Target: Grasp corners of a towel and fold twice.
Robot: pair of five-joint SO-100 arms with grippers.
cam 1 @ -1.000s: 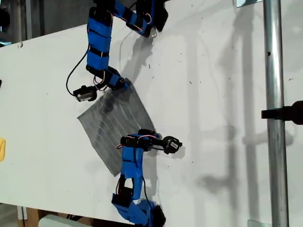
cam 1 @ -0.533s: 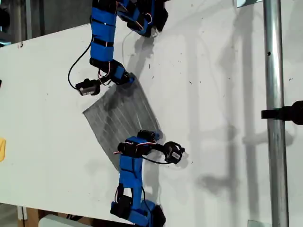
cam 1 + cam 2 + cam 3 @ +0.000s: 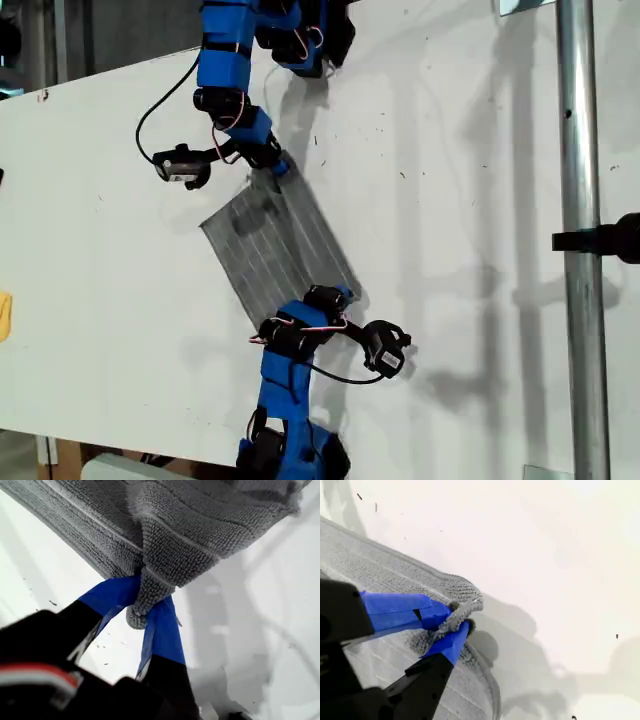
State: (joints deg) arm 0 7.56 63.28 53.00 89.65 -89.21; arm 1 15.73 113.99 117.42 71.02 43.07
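2 corners: each sits between a pair of blue jaws, 1 per gripper.
First jaws: my first gripper [image 3: 146,611] is pressed together on a bunched corner [image 3: 152,580] of the towel [image 3: 200,520], and the cloth spreads away beyond the tips.
Second jaws: my second gripper [image 3: 454,621] pinches a rolled corner [image 3: 465,601]; the cloth beside it lies flat.
Towel place: mid-table in the exterior view, the towel [image 3: 278,245] is stretched slantwise between 2 arms.
Open room: bare white table [image 3: 450,200] lies toward the exterior view's right, up to a metal pole [image 3: 580,250]; a yellow object [image 3: 4,315] is cut off at its left edge.
Hard to tell: which arm in the exterior view carries which gripper.
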